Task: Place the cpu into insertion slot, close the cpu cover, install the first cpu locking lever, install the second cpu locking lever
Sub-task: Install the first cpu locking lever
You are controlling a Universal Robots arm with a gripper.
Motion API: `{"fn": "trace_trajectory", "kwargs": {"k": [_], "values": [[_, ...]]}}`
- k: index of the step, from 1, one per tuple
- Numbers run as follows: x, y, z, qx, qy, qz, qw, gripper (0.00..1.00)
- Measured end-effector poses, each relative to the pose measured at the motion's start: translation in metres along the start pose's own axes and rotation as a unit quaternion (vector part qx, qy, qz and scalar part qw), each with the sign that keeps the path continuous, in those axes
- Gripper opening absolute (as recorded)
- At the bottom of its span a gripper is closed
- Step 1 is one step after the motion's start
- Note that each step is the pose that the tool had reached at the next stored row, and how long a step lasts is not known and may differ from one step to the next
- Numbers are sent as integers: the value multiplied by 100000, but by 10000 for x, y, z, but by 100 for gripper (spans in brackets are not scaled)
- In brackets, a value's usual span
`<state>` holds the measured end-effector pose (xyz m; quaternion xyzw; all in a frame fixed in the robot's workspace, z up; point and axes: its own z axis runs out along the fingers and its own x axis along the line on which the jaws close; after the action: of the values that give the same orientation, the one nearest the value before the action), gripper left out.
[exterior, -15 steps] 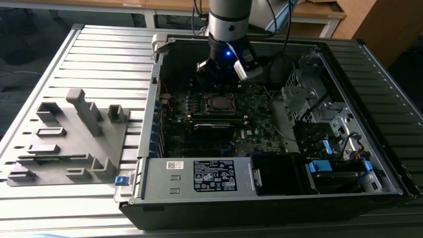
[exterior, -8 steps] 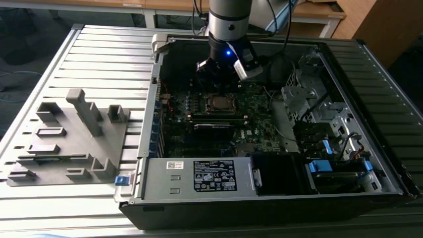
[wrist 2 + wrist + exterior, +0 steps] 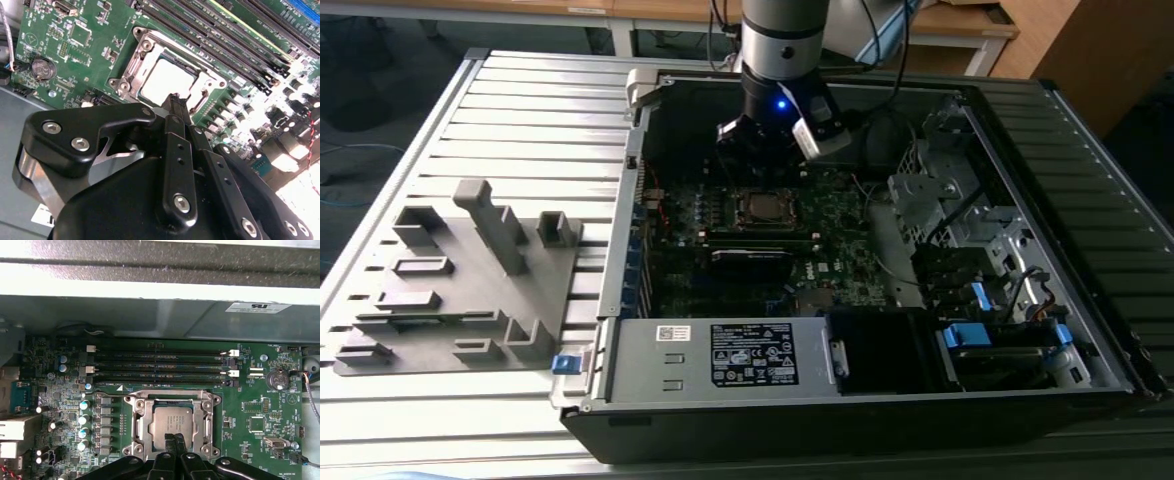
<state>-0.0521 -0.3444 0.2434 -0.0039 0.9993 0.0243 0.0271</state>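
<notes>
The cpu [image 3: 167, 421] lies flat in the insertion slot [image 3: 213, 401], its silver-grey top facing up; it also shows in the second wrist view [image 3: 167, 80] and the exterior view [image 3: 761, 207]. The cpu cover [image 3: 138, 426], a silver frame plate, lies down flat around the chip, seen again at the socket's edge [image 3: 134, 64]. My gripper [image 3: 175, 440] hangs just above the chip's near edge with its two black fingers pressed together and nothing between them. The second wrist view shows the gripper [image 3: 176, 104] over the same edge. From outside, the gripper [image 3: 761, 172] stands inside the open computer case, over the socket.
Long black memory slots [image 3: 160, 365] run beside the socket. A coin battery [image 3: 276, 379] and a row of capacitors [image 3: 84, 419] flank it. The case wall [image 3: 150, 315] rises beyond. A power supply [image 3: 720, 355] and a grey fixture tray [image 3: 467, 280] lie toward the exterior view's left.
</notes>
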Motion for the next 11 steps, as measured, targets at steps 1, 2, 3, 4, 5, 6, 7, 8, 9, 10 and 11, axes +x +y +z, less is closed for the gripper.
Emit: {"fn": "trace_trajectory", "kwargs": {"k": [1, 2, 3, 4, 5, 6, 7, 8, 9, 10, 11], "values": [[0, 0, -2, 2, 2, 0, 100000, 11], [0, 0, -6, 15, 11, 0, 100000, 11], [0, 0, -9, 14, 9, -2, 100000, 11], [-1, 0, -12, 12, 7, -1, 100000, 11], [-1, 1, -14, 2, 3, -2, 100000, 11], [-1, 1, -13, -3, -1, -2, 100000, 11], [-1, 1, -13, -5, -2, -2, 100000, 11], [-1, 1, -15, 3, 2, 0, 100000, 11], [-1, 1, -18, 10, 8, -1, 100000, 11], [-1, 1, -19, 10, 9, -2, 100000, 11], [-1, 1, -21, 8, 6, -1, 100000, 11]]}}
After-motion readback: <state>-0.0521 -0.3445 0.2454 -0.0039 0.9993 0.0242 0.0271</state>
